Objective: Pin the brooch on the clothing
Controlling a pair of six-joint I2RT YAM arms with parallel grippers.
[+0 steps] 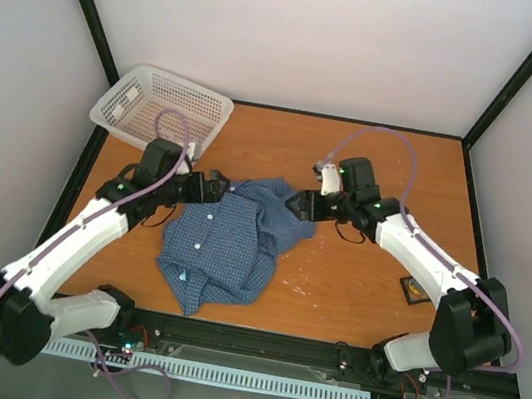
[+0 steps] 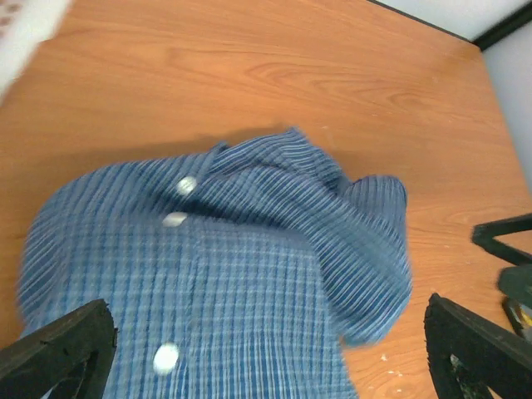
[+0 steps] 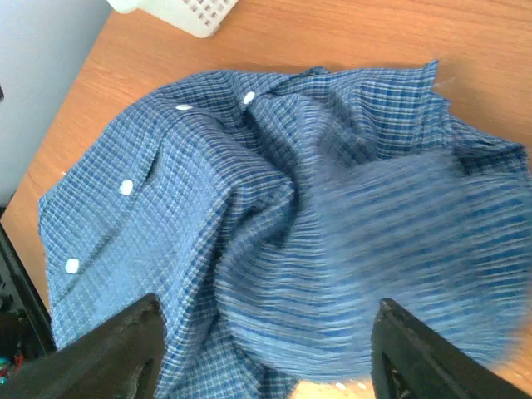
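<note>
- Wooden table (image 1: pixel 374 156) inside pale walls carries everything.
- The left gripper (image 1: pixel 215 189) has its jaws spread wide and holds nothing. It hangs well above the shirt's collar edge.
- The right gripper (image 1: pixel 298 205) faces it from the other side with its fingers apart. The cloth under it is blurred in its wrist view, so I judge it free of the fabric rather than pinching it.
- The clothing (image 1: pixel 223 248) lies crumpled between the two grippers and spreads from them toward the arm bases. It looks light, soft and limp. It will fold and slide when pulled, so a hem, collar or button placket is the best place to pinch it.
- The brooch shows in no view. It should be small, hard and easily dropped, and would need a fingertip pinch at its edge.
- A small dark box (image 1: pixel 415 290) lies well outside the right gripper, near that arm's base.
- A white basket (image 1: pixel 164 108) stands beyond the left gripper.
- Count: one shirt, four white buttons (image 3: pixel 126 187) showing in the right wrist view, one box, one basket, and no brooch in sight.
</note>
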